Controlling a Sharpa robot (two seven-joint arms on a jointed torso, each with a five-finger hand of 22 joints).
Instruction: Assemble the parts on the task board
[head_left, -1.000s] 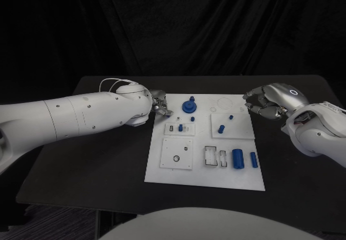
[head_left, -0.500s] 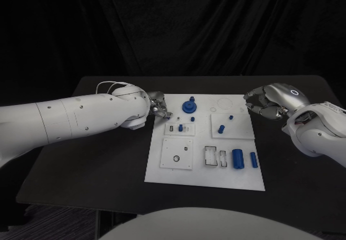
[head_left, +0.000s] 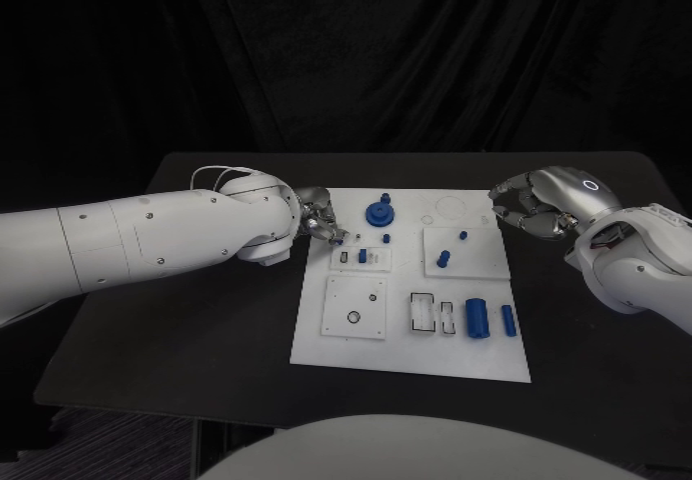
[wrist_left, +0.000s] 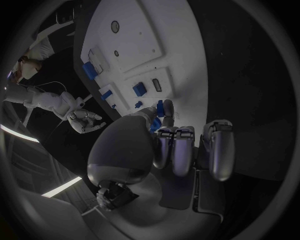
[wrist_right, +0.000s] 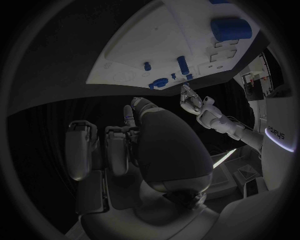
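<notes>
White board flat in the middle of the black table, blue parts lying on it and standing in it. At its far left corner, left robot hand, pinching a small blue piece between fingertips over the board. Off the far right corner, right robot hand, fingers curled in, holding nothing.

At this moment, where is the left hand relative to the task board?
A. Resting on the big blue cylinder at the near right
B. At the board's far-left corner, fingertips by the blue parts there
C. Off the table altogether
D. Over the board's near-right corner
B. In the head view the left hand sits at the far-left part of the task board, its fingertips beside the small blue parts there; the right hand is off the board's far-right edge.
</notes>
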